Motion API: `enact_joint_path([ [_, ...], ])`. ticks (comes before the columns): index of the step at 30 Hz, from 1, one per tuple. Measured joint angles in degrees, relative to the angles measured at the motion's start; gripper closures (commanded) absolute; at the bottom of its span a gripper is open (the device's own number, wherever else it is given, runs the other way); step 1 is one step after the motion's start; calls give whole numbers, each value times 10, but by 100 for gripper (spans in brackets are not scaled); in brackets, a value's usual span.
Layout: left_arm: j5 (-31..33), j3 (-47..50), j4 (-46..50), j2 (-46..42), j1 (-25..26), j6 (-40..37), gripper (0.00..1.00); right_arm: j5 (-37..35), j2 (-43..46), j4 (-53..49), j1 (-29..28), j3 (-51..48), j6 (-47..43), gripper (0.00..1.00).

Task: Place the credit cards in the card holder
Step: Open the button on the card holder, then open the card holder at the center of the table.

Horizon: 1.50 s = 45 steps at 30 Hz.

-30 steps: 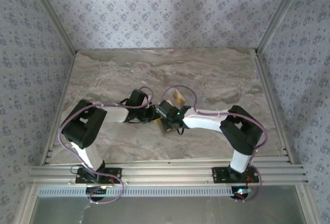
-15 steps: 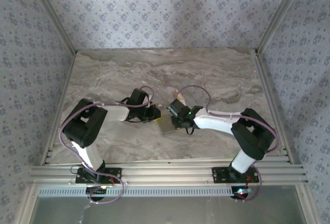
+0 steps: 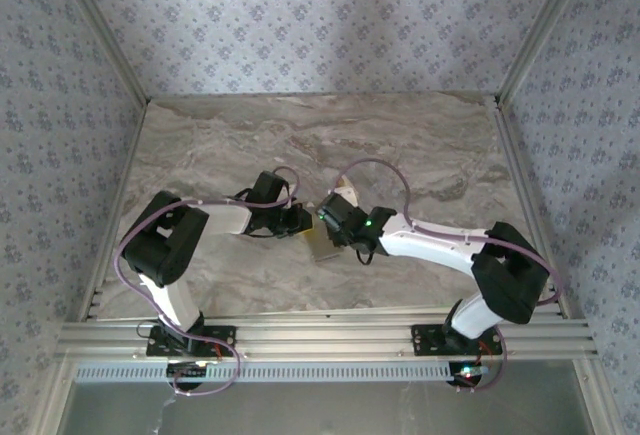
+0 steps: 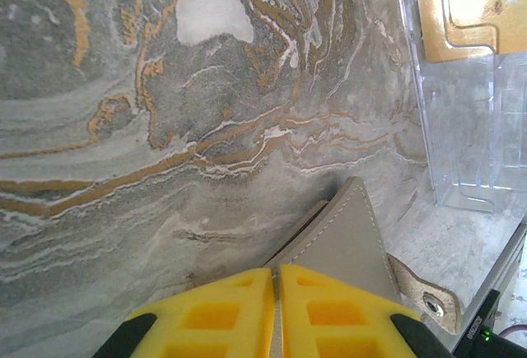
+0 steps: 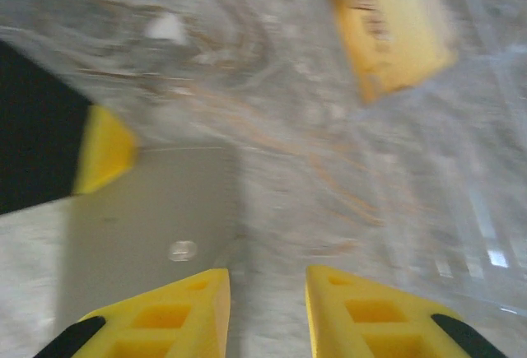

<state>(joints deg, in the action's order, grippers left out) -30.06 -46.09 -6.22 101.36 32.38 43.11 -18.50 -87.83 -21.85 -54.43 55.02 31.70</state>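
The left gripper (image 4: 276, 280) was pinched shut on the far left corner of the card holder (image 4: 346, 239), with one gray flap raised off the counter (image 4: 165, 127). The right gripper (image 5: 268, 288) hung over the holder, jaws narrowly parted and nothing between them. Beyond, a credit card (image 5: 387, 25) lay in a clear tray (image 4: 465, 127), well apart from the holder; blur hid whether more cards lay there. The right arm needed to take the card by a free edge, keep it flat, and slide it under the raised flap while the left grip steadied the holder.
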Motion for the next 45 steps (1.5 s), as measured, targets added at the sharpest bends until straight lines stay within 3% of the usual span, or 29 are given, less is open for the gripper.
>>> enact_joint_path([
  [8, 0, 0, 0, 0, 0, 0, 87, 172, -31, 95, 12, 0, 3, 60],
  [23, 0, -2, 3, 1, 0, 0, 87, 189, -62, 114, 79, -56, 29, 46],
  [33, 5, -10, 14, 4, 3, 0, 87, 269, -68, 177, 99, -76, 35, 58],
  [45, 42, -25, 37, 4, 18, -3, 88, 239, -56, 138, 94, -57, 27, 69],
])
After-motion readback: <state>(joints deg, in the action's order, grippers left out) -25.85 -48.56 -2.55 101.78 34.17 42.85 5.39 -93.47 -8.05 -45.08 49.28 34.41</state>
